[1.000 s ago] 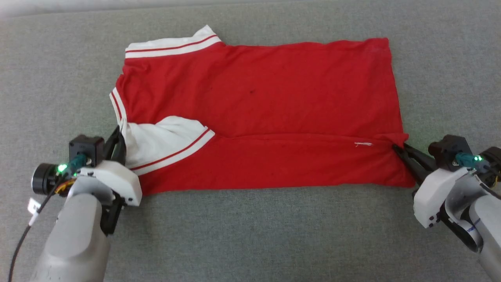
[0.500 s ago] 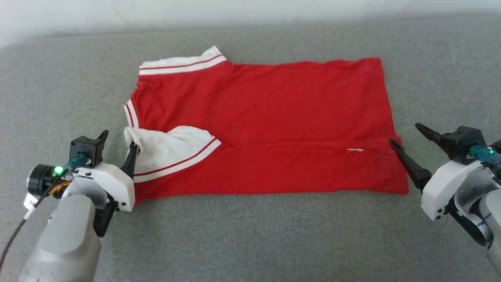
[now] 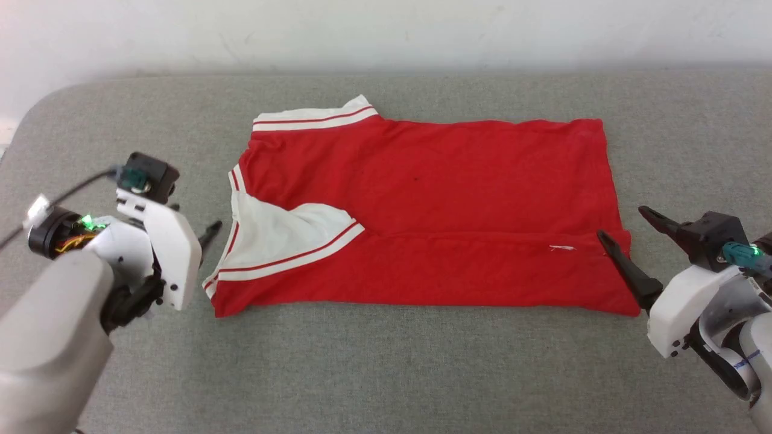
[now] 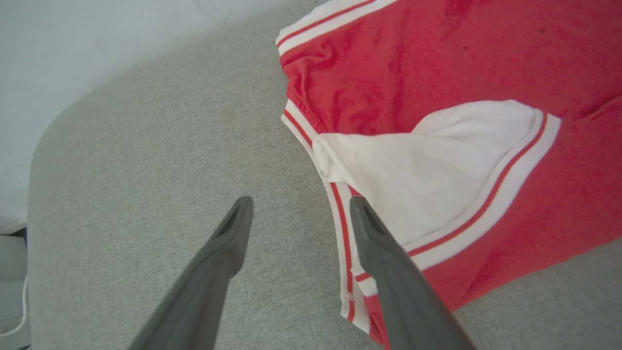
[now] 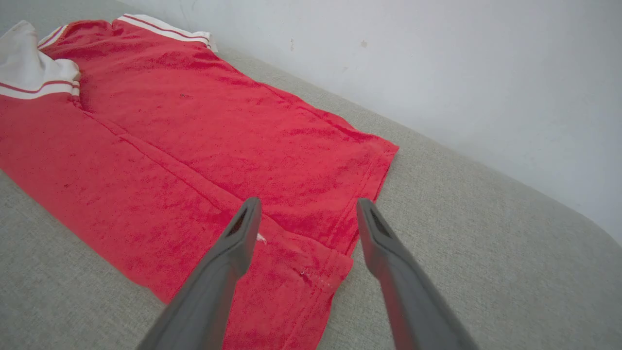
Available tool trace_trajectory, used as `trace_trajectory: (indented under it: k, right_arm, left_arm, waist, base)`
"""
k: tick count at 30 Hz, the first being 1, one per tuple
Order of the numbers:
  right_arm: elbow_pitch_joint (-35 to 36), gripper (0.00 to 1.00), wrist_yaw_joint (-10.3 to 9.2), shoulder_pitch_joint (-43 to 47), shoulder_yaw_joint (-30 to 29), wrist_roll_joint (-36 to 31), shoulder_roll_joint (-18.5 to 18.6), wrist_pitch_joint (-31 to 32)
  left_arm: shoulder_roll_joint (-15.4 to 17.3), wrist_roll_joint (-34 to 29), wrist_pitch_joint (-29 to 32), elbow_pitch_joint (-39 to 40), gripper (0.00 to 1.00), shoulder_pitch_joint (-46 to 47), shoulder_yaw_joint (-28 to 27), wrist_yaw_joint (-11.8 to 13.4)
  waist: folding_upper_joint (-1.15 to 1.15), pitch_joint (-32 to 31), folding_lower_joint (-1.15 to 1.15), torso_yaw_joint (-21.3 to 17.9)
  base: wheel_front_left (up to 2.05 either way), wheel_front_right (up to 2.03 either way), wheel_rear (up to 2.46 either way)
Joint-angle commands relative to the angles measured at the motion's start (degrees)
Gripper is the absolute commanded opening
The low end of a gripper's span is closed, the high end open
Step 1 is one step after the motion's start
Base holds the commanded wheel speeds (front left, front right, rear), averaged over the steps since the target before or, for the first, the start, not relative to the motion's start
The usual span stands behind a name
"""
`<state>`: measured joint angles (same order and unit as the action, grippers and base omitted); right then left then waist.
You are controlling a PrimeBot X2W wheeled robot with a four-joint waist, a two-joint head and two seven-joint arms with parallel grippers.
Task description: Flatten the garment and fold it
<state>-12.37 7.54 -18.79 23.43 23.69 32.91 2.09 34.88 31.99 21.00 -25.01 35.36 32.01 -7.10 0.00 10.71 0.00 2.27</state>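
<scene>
Left wrist view: left gripper (image 4: 300, 206) spread wide, empty, beside the garment (image 4: 437, 73); right gripper (image 5: 308, 206) likewise.

Grey woven cushion surface (image 3: 386, 361) with a rounded corner, pale wall (image 3: 386, 30) behind

A worktop (image 3: 386, 367) covered in grey woven fabric is stretching across the full width of the head view, its weave showing fine and even. Its far left corner (image 3: 45, 105) is curving round softly rather than ending square. Behind it a plain off-white wall (image 3: 386, 30) is rising from the far edge, meeting the fabric in a thin shaded line. A few small dark specks (image 5: 291, 44) are dotting the wall in the right wrist view. Past the rounded corner, in the left wrist view, a white cable (image 4: 12, 330) is looping low down. Soft, even light is falling over everything, casting only faint shadows.
</scene>
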Motion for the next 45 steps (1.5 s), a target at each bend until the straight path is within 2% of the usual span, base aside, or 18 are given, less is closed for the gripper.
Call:
trace_trajectory:
  k: [1,5,9,15,20,21,22,26,31,36,39,42,45]
  right_arm:
    - [0.4,1.0,-0.05,0.5,-0.3,-0.3,-0.3,0.4]
    - [1.1,1.0,-0.05,-0.2,0.1,-0.5,-0.7,1.2]
    - [1.1,1.0,-0.05,-1.6,1.7,-0.2,-1.0,1.7]
    - [0.2,1.0,-0.05,-4.2,3.5,0.9,-1.3,2.0]
    - [-0.6,1.0,-0.05,-7.1,4.8,2.1,-0.8,2.6]
    - [-0.7,1.0,-0.05,-7.7,4.9,2.4,-0.7,2.8]
    - [-0.9,1.0,-0.05,-8.2,4.8,2.8,-0.6,3.1]
    - [-1.3,1.0,-0.05,-11.1,6.1,5.3,0.5,7.0]
    - [-2.2,1.0,-0.05,-16.5,9.0,8.8,2.5,15.2]
    - [-4.5,1.0,-0.05,-19.8,16.1,17.5,4.6,30.5]
    - [-6.4,1.0,-0.05,-20.7,19.1,21.6,6.0,37.1]
    - [-9.3,1.0,-0.05,-20.9,20.1,25.0,5.5,40.8]
    - [-12.4,1.0,-0.05,-21.0,20.4,26.3,4.1,41.3]
  left_arm:
    - [1.2,3.6,4.2,1.8,1.0,1.5,1.2,-0.4]
    - [4.8,10.6,16.3,5.0,1.0,3.6,4.9,-0.4]
    - [5.0,14.2,23.8,3.5,1.0,4.8,7.3,-0.4]
    - [3.0,15.4,28.5,-2.5,1.0,5.1,9.7,-0.4]
    - [1.9,15.6,29.2,-6.7,1.0,4.5,11.6,-0.4]
    - [1.7,16.0,29.2,-7.2,0.96,4.4,11.9,-0.4]
    - [1.7,16.6,29.2,-7.3,0.01,4.2,12.1,-0.4]
    - [2.8,19.0,27.8,-6.0,0.0,4.4,13.0,-0.4]
    - [5.0,21.1,25.4,-2.6,0.0,4.8,14.6,-0.4]
    - [5.9,22.4,23.8,0.4,0.0,5.9,16.1,-0.4]
    - [5.6,22.8,23.4,1.2,0.0,6.9,17.0,-0.4]
    - [4.9,23.0,22.8,1.6,0.0,7.8,17.8,-0.4]
    - [4.4,23.0,22.2,1.7,0.0,8.7,18.5,-0.4]
  waist:
    - [0.0,0.1,0.0,0.1]
    - [0.0,0.6,0.0,-0.5]
    - [0.0,1.4,0.0,-1.6]
    - [0.0,2.9,0.0,-4.0]
    - [0.0,3.4,0.0,-5.5]
    - [0.0,3.3,0.0,-5.7]
    - [0.0,3.3,0.0,-5.8]
    - [0.0,2.3,0.0,-5.9]
    - [0.0,1.0,0.0,-5.1]
    - [0.0,0.6,0.0,-3.5]
    - [0.0,1.1,0.0,-2.4]
    - [0.0,1.9,0.0,-1.4]
    - [0.0,2.9,0.0,-0.7]
  base:
    - [0.0,0.0,0.0]
    - [0.0,0.0,0.0]
    - [0.0,0.0,0.0]
    - [0.0,0.0,0.0]
    - [0.0,0.0,0.0]
    - [0.0,0.0,0.0]
    - [0.0,0.0,0.0]
    - [0.0,0.0,0.0]
    - [0.0,0.0,0.0]
    - [0.0,0.0,0.0]
    - [0.0,0.0,0.0]
    - [0.0,0.0,0.0]
    - [0.0,0.0,0.0]
